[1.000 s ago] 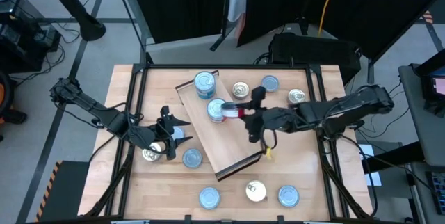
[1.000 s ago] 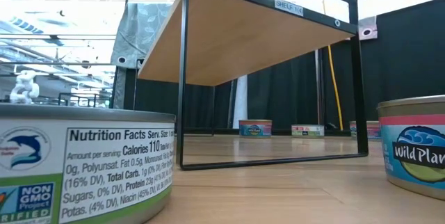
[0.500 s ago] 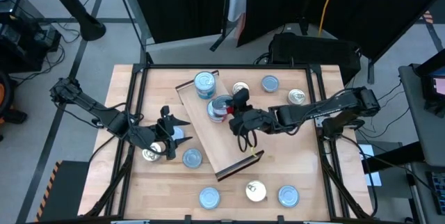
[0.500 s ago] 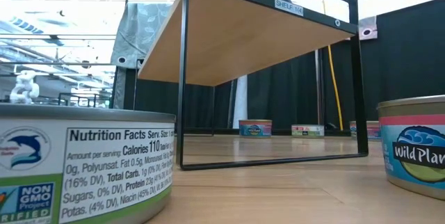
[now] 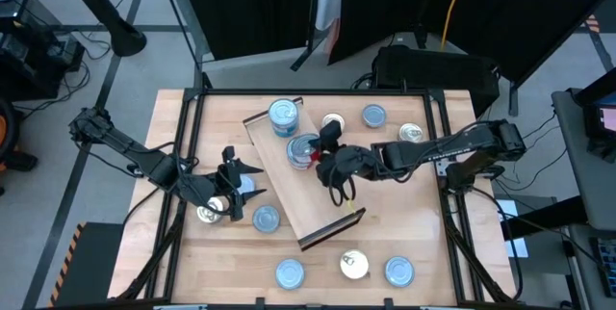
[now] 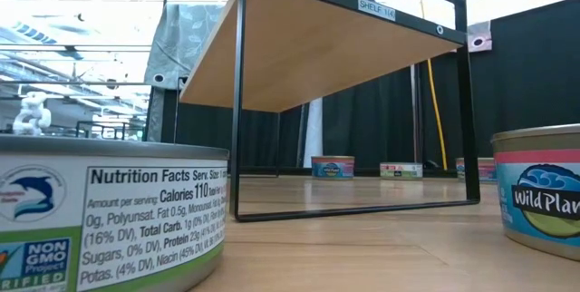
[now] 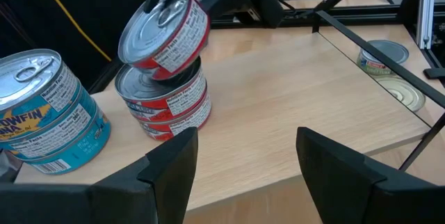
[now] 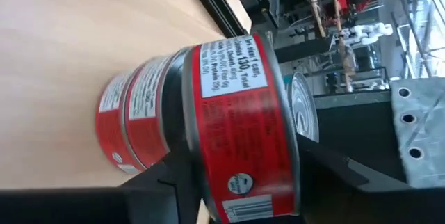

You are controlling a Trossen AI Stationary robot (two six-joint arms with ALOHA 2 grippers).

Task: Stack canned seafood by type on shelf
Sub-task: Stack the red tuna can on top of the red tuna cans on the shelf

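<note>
We saw that within the last second the right tool [image 5: 325,149] had carried a red-labelled tin [image 7: 165,33] across the shelf [image 5: 322,206] from the right and brought it onto the red stack [image 7: 163,102]. One second earlier that tin was out to the right of the stack; now it sat tilted on the stack's top tin, not yet flat. The right tool's fingers [image 8: 174,172] were on either side of the tin; whether they gripped it or had begun to loosen, we could not tell. To the left stood a blue-labelled stack [image 7: 45,109], so the two types were kept apart on the shelf. The left tool [image 5: 231,187] had not moved; it hung with fingers apart over the bench [image 5: 318,262], left of the shelf, near two loose tins [image 5: 266,218]. More tins lay on the bench, so we judged the sorting was only partly done.
</note>
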